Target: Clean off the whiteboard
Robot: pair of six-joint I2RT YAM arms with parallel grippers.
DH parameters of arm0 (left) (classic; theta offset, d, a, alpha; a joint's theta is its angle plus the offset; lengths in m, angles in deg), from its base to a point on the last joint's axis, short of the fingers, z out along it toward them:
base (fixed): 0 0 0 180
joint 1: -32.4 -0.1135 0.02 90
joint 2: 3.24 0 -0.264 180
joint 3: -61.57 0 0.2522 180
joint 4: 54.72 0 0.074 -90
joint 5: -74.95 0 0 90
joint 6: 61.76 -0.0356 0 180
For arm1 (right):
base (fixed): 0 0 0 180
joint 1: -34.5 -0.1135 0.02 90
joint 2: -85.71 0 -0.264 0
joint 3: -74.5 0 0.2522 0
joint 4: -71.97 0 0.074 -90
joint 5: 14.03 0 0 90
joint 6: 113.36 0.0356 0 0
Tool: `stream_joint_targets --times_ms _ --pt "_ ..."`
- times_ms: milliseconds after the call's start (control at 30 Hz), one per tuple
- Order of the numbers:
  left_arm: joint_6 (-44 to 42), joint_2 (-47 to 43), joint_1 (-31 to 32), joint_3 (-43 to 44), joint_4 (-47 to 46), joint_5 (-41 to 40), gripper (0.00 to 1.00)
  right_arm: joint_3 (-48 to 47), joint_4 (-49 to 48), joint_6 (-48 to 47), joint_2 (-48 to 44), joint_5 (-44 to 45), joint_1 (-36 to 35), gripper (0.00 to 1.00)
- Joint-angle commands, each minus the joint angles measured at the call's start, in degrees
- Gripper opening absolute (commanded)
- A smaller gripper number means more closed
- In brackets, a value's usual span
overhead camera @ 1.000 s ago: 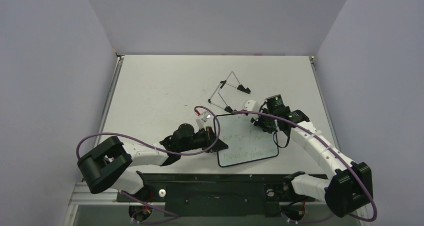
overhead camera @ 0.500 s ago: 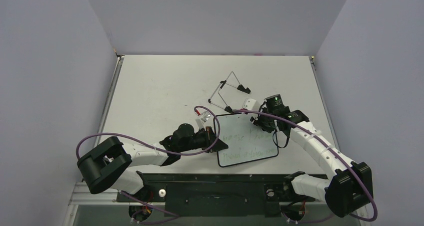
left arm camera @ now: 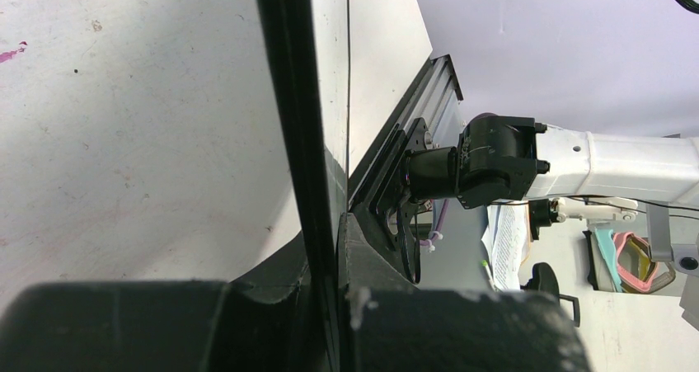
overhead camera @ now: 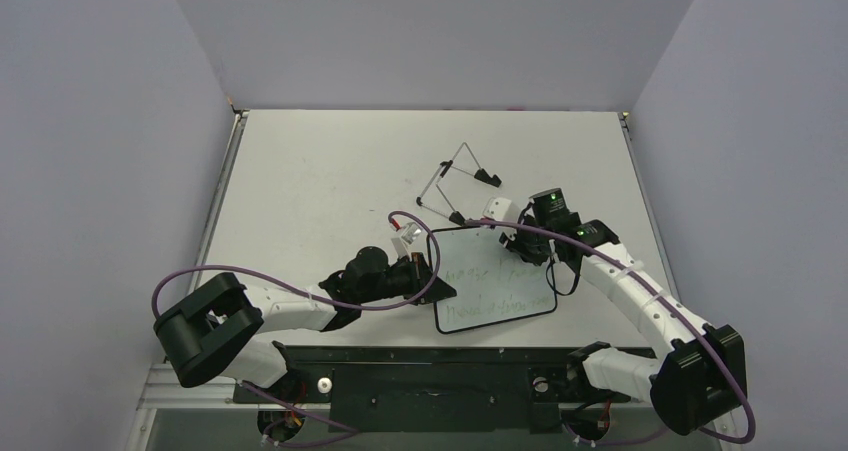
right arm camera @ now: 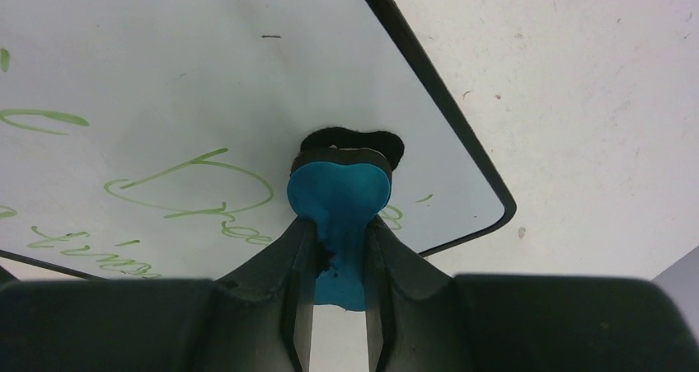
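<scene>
Mid-wipe: green text left on whiteboard, by table's near edge, right of centre. We log right gripper clamped narrow on blue eraser, felt on board; left gripper pinches board's left edge, prob. tilting it. Next: sweep eraser across text w/ firm pressure.

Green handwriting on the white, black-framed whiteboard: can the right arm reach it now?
Probably yes: the right gripper holds the blue-and-black eraser block against the whiteboard, green handwriting uncovered beside it; the left gripper clamps only its edge.
</scene>
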State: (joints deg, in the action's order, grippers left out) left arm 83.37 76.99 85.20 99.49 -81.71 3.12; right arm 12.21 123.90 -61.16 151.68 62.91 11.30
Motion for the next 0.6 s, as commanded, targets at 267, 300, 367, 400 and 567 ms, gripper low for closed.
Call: stream_joint_targets --times_ms 267,300,367,400,567 --pt "-4.22 -2.21 0.91 1.78 -1.67 2.11 0.00 -0.72 -0.57 -1.37 -5.88 -5.10 3.72 0.00" --pt "-4.23 -2.34 0.91 1.77 -1.60 2.01 0.00 -0.70 -0.52 -1.52 -6.24 -5.35 3.84 0.00" --pt "-4.32 -2.56 0.95 1.70 -1.42 1.96 0.00 -0.87 -0.66 -1.26 -5.95 -4.65 4.39 0.00" --pt "-4.40 -2.63 0.97 1.69 -1.34 1.96 0.00 -0.97 -0.78 -1.11 -5.73 -4.24 4.81 0.00" --pt "-4.51 -2.92 0.95 1.67 -1.16 2.09 0.00 -0.91 -0.61 -1.57 -4.90 -2.70 5.71 0.00"
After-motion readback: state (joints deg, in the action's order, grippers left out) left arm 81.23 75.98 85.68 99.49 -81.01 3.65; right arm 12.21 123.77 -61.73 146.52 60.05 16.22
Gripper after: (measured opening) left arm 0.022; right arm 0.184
